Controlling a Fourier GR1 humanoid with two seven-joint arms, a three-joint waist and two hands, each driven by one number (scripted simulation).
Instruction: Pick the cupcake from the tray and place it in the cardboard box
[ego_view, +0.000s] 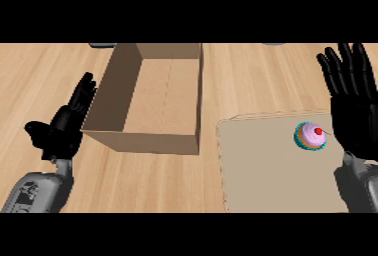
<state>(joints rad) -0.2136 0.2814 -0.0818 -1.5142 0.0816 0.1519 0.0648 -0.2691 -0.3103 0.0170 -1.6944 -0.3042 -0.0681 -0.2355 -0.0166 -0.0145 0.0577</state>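
A cupcake (311, 136) with pink frosting and a red cherry sits on the beige tray (266, 170) at the lower right. The open cardboard box (118, 85) stands left of the tray, with nothing showing inside it. My right hand (354, 110) is open with straight fingers pointing up, just right of the cupcake and partly over the tray's right edge. My left hand (65, 125) rests open at the left, beside the box's outer wall, holding nothing.
The wooden counter (148, 180) spreads around the box and tray. Two small dark things show at the top edge, one at the upper left (102, 45) and one at the upper right (275, 44).
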